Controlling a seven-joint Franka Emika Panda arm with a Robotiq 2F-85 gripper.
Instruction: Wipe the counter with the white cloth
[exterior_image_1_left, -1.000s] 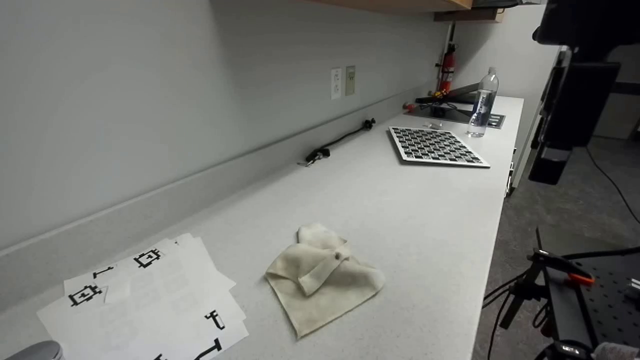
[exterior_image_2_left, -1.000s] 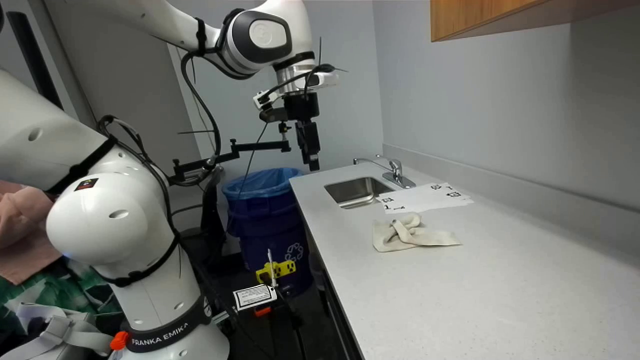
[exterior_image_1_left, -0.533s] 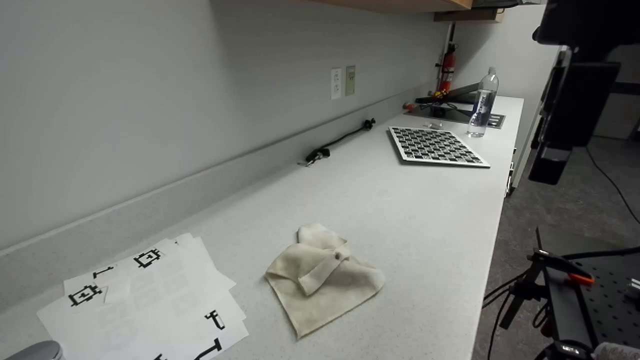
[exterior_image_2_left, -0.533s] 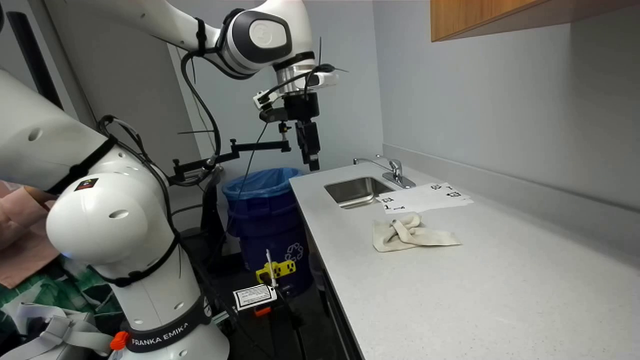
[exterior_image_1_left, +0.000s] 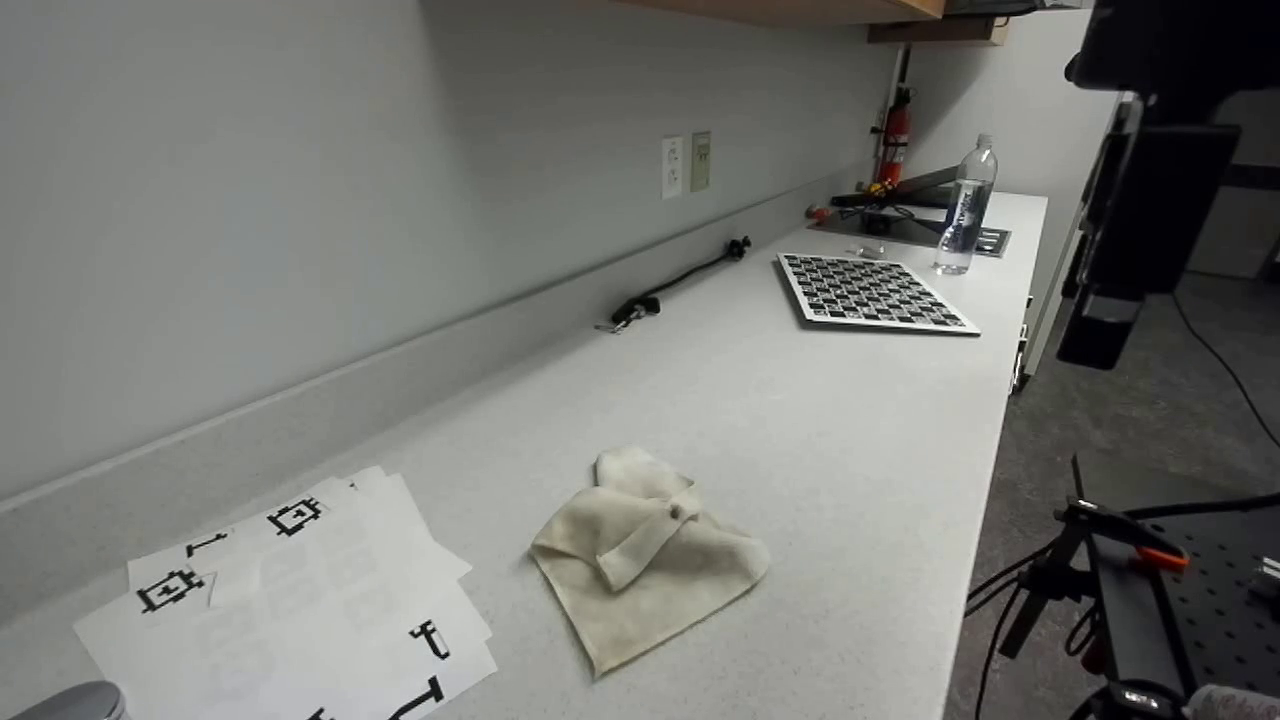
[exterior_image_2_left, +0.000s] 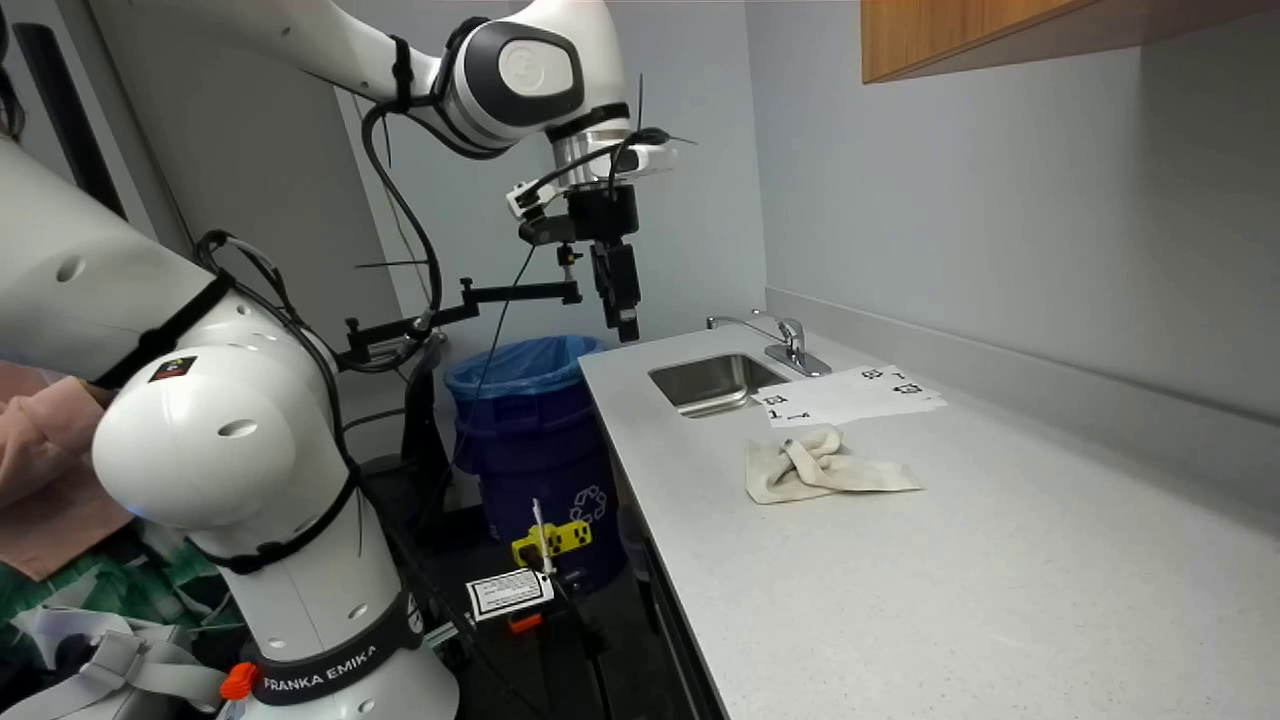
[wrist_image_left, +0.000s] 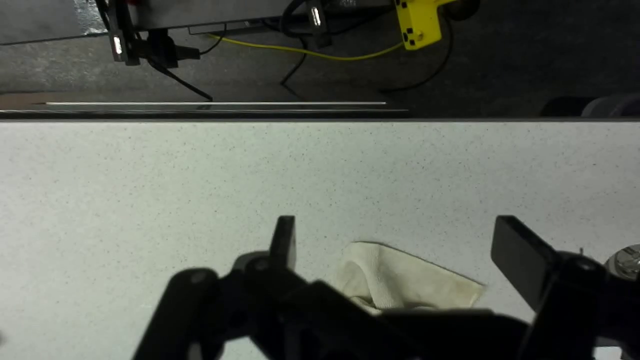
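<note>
The white cloth (exterior_image_1_left: 660, 600) lies crumpled and partly folded on the grey-white counter (exterior_image_1_left: 830, 430). It also shows on the counter in an exterior view (exterior_image_2_left: 820, 475). In the wrist view its upper part (wrist_image_left: 425, 275) shows between and beyond the fingers, and the gripper body hides the rest. My gripper (wrist_image_left: 395, 225) is open, with its two black fingers wide apart and nothing between them. In both exterior views the gripper, seen here (exterior_image_2_left: 627, 330) and here (exterior_image_1_left: 1095, 345), hangs pointing down, above the counter's height and apart from the cloth.
Marker sheets (exterior_image_1_left: 310, 600) lie beside the cloth, near the sink (exterior_image_2_left: 712, 385) and faucet (exterior_image_2_left: 792, 345). A checkered board (exterior_image_1_left: 875, 293), a water bottle (exterior_image_1_left: 965, 215) and a black cable (exterior_image_1_left: 690, 275) are farther along. A wooden cabinet (exterior_image_2_left: 960, 35) hangs above. The counter's front edge (wrist_image_left: 320, 121) crosses the wrist view.
The arm, gripper and cloth have not visibly moved. Only the pink fabric at the far left of an exterior view has shifted a little.
</note>
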